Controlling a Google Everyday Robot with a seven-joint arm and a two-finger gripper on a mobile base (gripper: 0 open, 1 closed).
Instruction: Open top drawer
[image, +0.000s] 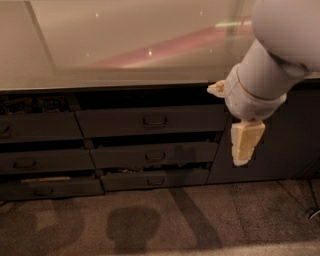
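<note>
Hidden: the arm's wrist (255, 92) covers the right end of the top drawer (115, 122); the dark gap above its front shows nothing inside; the left-column drawers (35, 127) are cut by the edge.
Top drawer: middle column, just under the countertop (125, 45); long axis left-right, front facing outward, bail handle (155, 120) central.
Gripper (242, 157): right of the drawer, pointing down before the cabinet door (295, 145), apart from the handle; open.

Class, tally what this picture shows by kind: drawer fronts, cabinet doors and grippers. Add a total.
drawer fronts: 6 - the top drawer, two under it, three in the left column
cabinet doors: 1, at the right
gripper: 1, hanging before that door, right of the drawers
total: 8
</note>
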